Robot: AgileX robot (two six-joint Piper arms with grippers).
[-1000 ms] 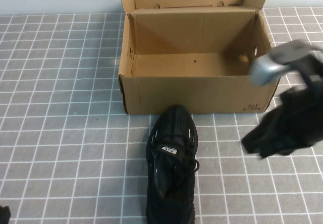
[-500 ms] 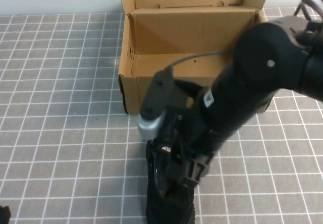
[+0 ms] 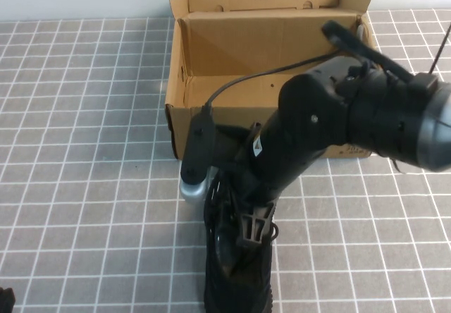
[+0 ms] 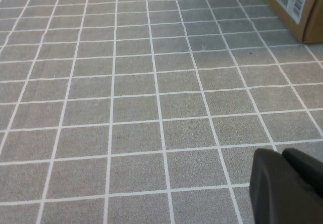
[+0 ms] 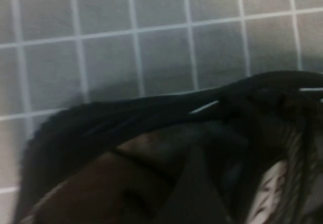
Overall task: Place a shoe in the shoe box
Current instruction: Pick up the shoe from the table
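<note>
right end effector (image 3: 243, 221) hangs low over the shoe (image 3: 236, 278), fingers spread wide and nothing gripped, probably lining up on the collar for a grab. shoe lies just in front of the shoe box (image 3: 268, 126), toe toward it, box open-topped for the drop. left end effector (image 4: 287, 186) pinched closed, parked well away from the box. grey tiled worktop (image 3: 84, 186), pale wall behind the box.

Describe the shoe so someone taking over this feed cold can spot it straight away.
Find the open brown shoe box at the back of the grey tiled table; the shoe lies just in front of it, toe toward the box. The right gripper is low over it; the left gripper is parked, shut. It is the only all-black laced sneaker.
</note>
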